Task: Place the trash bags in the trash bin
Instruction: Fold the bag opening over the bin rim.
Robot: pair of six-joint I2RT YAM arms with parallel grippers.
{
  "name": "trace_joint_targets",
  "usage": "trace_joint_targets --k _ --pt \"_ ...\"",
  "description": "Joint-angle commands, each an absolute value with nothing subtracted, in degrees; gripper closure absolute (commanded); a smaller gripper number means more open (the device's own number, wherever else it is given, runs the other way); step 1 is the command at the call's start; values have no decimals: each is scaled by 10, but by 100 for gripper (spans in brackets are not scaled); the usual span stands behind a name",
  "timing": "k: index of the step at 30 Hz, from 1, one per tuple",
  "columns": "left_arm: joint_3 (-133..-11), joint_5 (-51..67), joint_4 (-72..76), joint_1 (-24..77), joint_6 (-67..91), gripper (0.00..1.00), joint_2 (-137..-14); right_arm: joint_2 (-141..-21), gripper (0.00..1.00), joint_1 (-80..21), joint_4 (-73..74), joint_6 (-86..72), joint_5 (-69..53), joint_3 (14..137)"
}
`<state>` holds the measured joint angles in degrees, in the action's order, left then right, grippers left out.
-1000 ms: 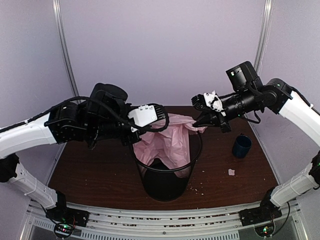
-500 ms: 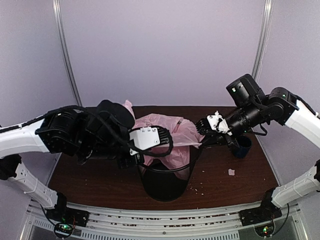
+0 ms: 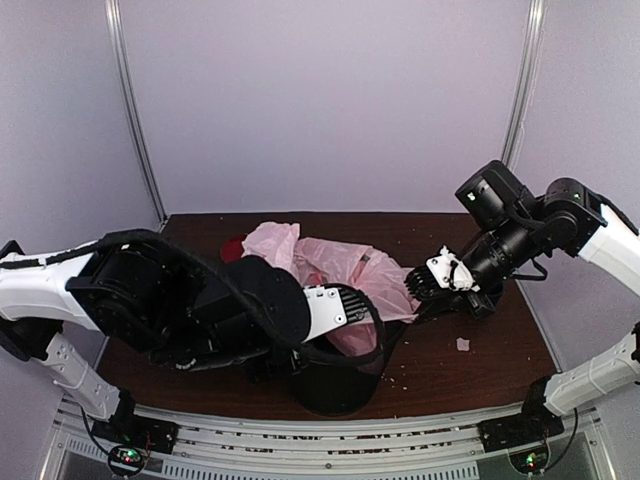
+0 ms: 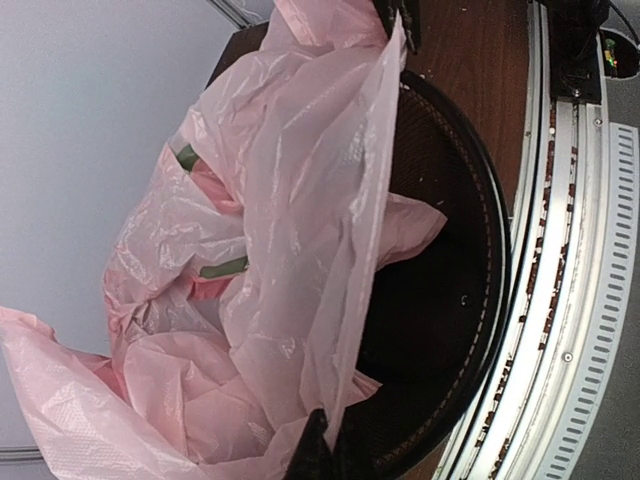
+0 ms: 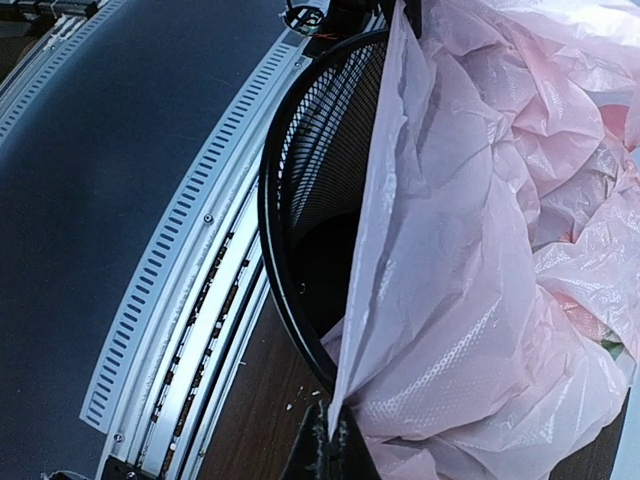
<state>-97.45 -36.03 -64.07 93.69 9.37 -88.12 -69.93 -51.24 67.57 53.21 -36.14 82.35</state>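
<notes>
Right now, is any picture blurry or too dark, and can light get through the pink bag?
Left wrist view: sharp; light glows through the pink bag, and the metal rail glints. Right wrist view: bag crisp, floor dim, without detail. Top view: evenly lit, but the wall poles bow near the edges and the mesh of the black bin is lost in darkness.

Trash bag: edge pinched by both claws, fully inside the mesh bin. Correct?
Not fully inside: top external shows much of the trash bag heaped over the far rim of the wire-mesh bin. Its edge is pinched by left claw and right claw.
</notes>
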Motion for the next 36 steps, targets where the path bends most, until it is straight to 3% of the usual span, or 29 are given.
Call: trace_joint_targets --k 1,9,13,19,23,28,36 --pt "-1019 -401 -743 966 153 100 -908 -716 100 -529 727 540 -342 863" --pt "-1012 -310 -768 1011 225 100 -912 -728 100 -550 763 537 -340 851" --pt "-935 -282 -723 1011 229 100 -895 -730 100 -563 748 536 -328 818" --pt "-803 -369 -574 1011 174 100 -847 -745 100 -570 692 517 -310 798" --pt "-783 -478 -519 1001 137 100 -824 -758 100 -564 665 489 -299 816" --pt "-725 -507 -414 941 48 100 -771 -785 100 -536 622 458 -284 843" --pt "-573 -440 -149 817 -121 100 -678 -785 100 -464 454 389 -256 787"
